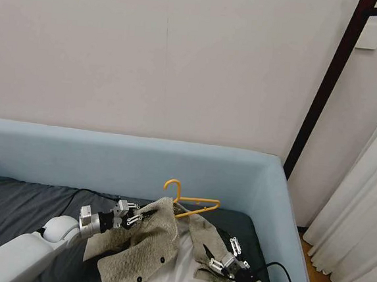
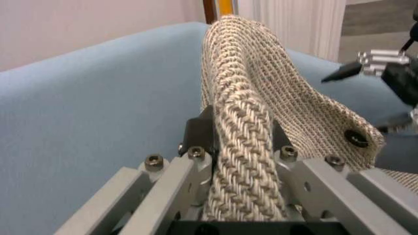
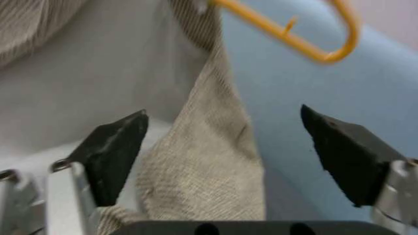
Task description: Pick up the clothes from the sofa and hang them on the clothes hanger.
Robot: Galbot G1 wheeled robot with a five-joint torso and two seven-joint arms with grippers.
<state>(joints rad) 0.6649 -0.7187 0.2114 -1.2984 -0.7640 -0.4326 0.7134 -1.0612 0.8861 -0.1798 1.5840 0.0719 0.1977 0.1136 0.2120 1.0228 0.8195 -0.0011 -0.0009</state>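
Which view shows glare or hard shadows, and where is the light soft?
Head view: soft, even light on the sofa and jacket, no glare. Left wrist view: the left gripper, shut on the jacket, is evenly lit. Right wrist view: the right gripper, jaws open, throws no hard shadow.

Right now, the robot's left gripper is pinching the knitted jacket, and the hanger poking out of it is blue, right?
Not quite. The hanger is orange, not blue, as the head view shows. The rest is right: the left gripper is pinching the knitted jacket, with the hanger poking out of it.
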